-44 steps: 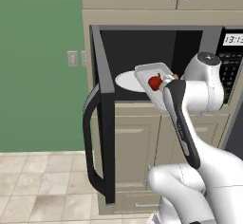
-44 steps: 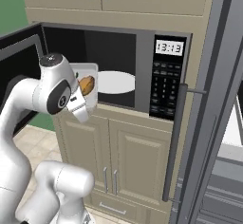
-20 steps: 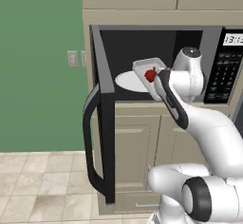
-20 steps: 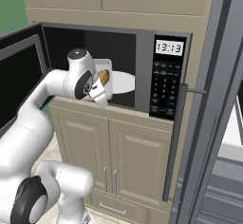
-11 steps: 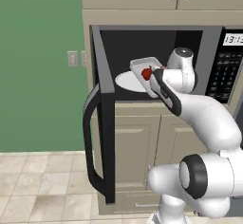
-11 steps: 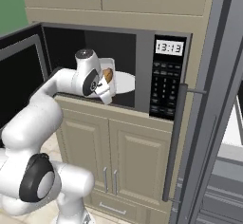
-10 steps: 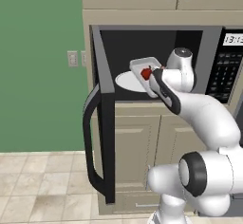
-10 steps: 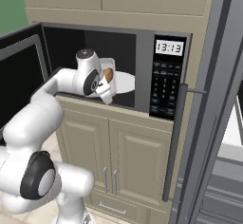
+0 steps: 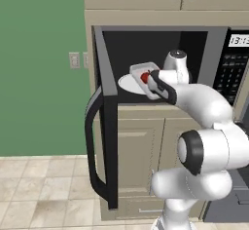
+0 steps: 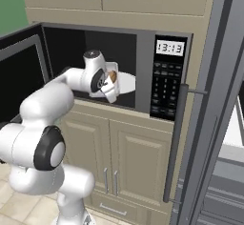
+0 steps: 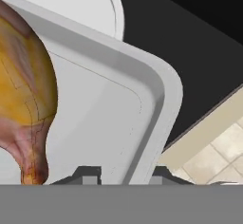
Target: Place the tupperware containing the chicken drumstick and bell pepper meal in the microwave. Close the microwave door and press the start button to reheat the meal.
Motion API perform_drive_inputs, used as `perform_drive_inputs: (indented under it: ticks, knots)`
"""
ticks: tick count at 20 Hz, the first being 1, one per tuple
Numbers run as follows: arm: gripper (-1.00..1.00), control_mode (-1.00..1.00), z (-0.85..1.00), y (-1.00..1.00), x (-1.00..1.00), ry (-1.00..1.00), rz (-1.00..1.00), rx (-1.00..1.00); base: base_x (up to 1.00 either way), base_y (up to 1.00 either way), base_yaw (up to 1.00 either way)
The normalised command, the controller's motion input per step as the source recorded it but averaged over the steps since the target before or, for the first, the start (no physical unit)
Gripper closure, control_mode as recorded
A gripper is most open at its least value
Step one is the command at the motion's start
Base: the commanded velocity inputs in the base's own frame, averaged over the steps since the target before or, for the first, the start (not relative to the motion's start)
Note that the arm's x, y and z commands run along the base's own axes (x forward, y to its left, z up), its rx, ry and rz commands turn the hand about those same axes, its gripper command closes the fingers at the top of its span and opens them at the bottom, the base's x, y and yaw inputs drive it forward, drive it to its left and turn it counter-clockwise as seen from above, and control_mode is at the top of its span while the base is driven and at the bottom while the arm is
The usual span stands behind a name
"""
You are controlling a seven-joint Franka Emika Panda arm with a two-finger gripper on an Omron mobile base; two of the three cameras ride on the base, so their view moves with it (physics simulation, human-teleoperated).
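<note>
Reaching deeper into the microwave (image 9: pixel 214 44), gripper (image 11: pixel 124 174) clamped on the tupperware (image 9: pixel 142 70) rim.

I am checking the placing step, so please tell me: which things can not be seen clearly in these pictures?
- Whether the tupperware already rests on the turntable plate: left base view, too small to tell.
- Bell pepper: partly hidden by the claw.
- Chicken drumstick: hand view, cut off by the left edge.
- Keypad labels: right base view, too small to read.
</note>
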Motion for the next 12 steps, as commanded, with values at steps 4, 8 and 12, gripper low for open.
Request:
perform_drive_inputs:
  ticks: [4,8,12]
  knots:
    - [1.00,-1.00,-0.13,0.00,0.46,0.11,0.00,-0.02,0.00,0.00,0.00]
    - [1.00,-1.00,0.00,0.00,0.49,0.12,-0.01,0.00,0.00,0.00,0.00]
    - [1.00,-1.00,0.00,0.00,0.53,0.08,-0.03,0.00,0.00,0.00,0.00]
